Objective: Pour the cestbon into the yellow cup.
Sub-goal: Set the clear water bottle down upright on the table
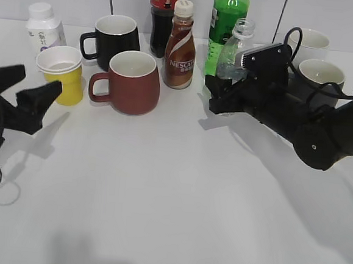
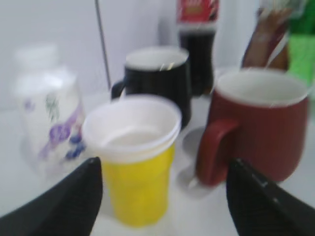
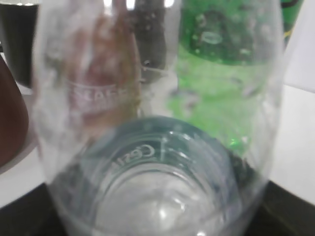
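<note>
White table (image 1: 158,204) — mugs (image 1: 131,82), bottles (image 1: 181,45), yellow cup (image 1: 63,74)

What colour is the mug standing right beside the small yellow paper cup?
Dark red mug, white inside; clearest in the left wrist view.

A: From where does the exterior view look?

B: From the front, down at a slant over the white table (image 1: 157,216), toward the back wall. It stands far enough to take in both arms and the whole row of vessels.

A: And the left wrist view?

B: It sits low, almost at table height, facing the back row, very near the yellow cup (image 2: 135,167) and the dark red mug (image 2: 261,128). Both also show in the exterior view, at the left.

A: The right wrist view?

B: Extremely near. The cestbon (image 3: 157,147) fills the picture, and the Nescafe bottle (image 3: 101,93) and green soda bottle (image 3: 226,64) appear through its clear wall; the exterior view shares these three
</note>
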